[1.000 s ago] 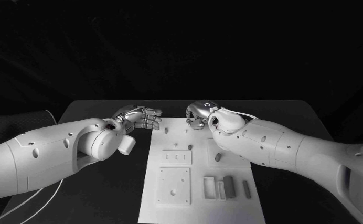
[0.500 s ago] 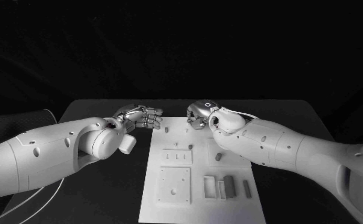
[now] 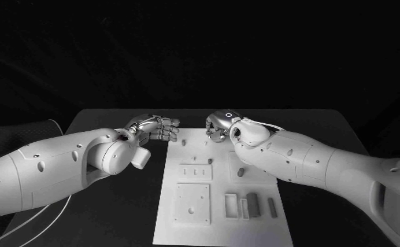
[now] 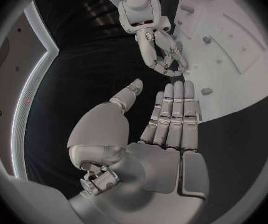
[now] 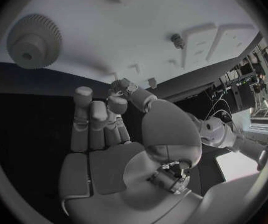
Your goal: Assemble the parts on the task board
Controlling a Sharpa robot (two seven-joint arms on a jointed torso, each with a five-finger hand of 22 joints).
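- The task board (image 3: 218,224) lay in the middle of the black worktop (image 3: 317,121), with small parts (image 3: 252,205) resting near its far end.
- The left hand (image 3: 156,128) hovered just beside the board's far left edge, fingers slightly bent and close together, holding nothing.
- The right hand (image 3: 220,125) sat over the far end, fingers curled; whether it pinched anything, I could not tell.
- A gear (image 5: 34,40) lay on the board.

One task board (image 3: 223,201), two hands, left (image 3: 155,128) and right (image 3: 220,125), one gear (image 5: 33,41).
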